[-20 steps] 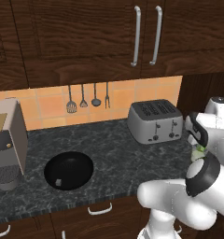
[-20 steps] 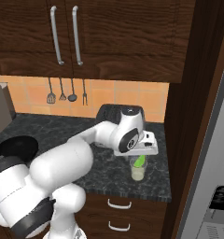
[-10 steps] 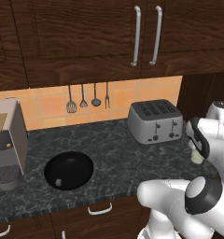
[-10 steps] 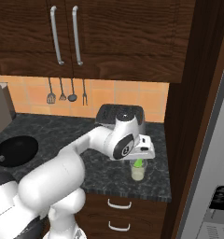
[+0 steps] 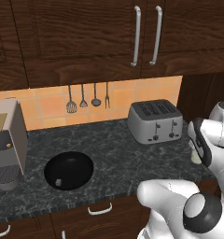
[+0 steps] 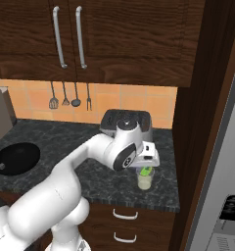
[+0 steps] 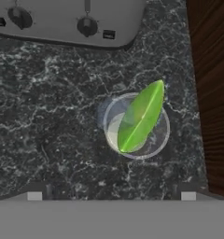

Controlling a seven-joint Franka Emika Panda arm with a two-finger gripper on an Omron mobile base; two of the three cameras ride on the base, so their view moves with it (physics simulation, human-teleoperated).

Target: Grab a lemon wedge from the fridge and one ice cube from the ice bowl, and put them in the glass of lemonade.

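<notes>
The gripper [image 7: 111,196] hangs over the counter [image 7: 48,130], fingers spread wide and holding nothing. Straight ahead of the fingertips, between them, stands one glass [image 7: 137,126] of pale lemonade. One lemon wedge [image 7: 141,116] lies in it, its tip poking past the rim. Beyond the glass sits one toaster [image 7: 67,21]. Far off to the side, one black ice bowl [image 5: 68,170] rests on the same counter, a single pale cube visible in it. The fridge [image 6: 227,196] stands on the other side.
</notes>
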